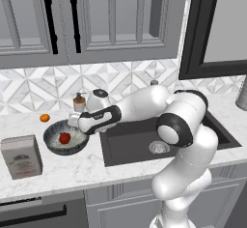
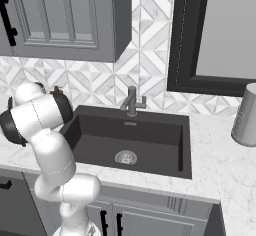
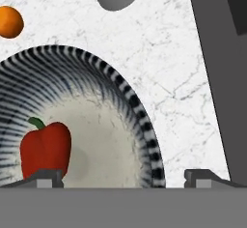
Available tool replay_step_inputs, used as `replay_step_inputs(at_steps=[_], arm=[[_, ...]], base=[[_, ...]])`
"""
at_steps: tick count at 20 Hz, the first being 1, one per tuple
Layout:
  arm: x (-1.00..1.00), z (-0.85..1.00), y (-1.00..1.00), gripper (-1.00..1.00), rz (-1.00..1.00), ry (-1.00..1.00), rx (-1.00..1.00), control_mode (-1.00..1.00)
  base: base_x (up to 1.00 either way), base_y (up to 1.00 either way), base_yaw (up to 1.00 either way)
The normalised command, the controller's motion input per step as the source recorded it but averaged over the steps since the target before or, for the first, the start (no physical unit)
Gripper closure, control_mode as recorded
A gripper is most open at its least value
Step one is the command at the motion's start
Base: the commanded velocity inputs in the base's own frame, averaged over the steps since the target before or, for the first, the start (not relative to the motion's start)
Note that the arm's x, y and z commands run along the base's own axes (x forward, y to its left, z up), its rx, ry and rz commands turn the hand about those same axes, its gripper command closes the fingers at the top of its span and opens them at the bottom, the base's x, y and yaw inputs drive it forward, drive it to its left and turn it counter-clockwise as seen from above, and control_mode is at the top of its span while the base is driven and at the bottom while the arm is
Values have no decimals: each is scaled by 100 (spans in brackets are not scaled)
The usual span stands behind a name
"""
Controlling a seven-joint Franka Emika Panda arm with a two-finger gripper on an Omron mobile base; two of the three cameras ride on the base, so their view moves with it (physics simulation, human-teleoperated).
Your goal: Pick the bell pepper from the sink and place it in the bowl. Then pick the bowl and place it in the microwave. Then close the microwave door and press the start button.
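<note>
Bell pepper (image 3: 46, 148), red with green stem, lies inside bowl (image 1: 54, 130) on marble counter (image 1: 87, 166), left of sink (image 2: 100, 140). Gripper (image 3: 124, 176) hovers just over bowl's right rim, 2 fingers spread wide, holding nothing; 1 fingertip (image 3: 44, 178) shows over pepper, other beyond rim over counter. Small orange fruit (image 1: 44, 118) sits on counter behind bowl, apart from it. Boxed carton (image 1: 21, 156) stands near bowl's front left. Soap bottle (image 1: 79, 102) at backsplash. Sink basin shows bare drain (image 2: 125, 157), faucet (image 2: 132, 101) behind.

Grey panelled wall cabinets (image 1: 96, 19), geometric white-grey tiled backsplash (image 2: 100, 87), white marble counter (image 1: 72, 171), grey base cabinets (image 2: 150, 217)
</note>
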Motion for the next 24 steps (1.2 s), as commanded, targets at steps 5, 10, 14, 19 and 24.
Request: replay_step_inputs(at_steps=[5, 10, 14, 19, 24], arm=[[11, -22, 0, -100, 0, 3, 0, -100], [13, -23, 0, -100, 0, 2, 0, -100], [13, -23, 0, -100, 0, 2, 0, -100], [5, -21, 22, 100, 0, 4, -2, -100], [0, -15, 13, 100, 0, 1, 0, -100]], base=[[0, 0, 0], [0, 0, 0], [0, 0, 0], [0, 0, 0], [0, 0, 0]])
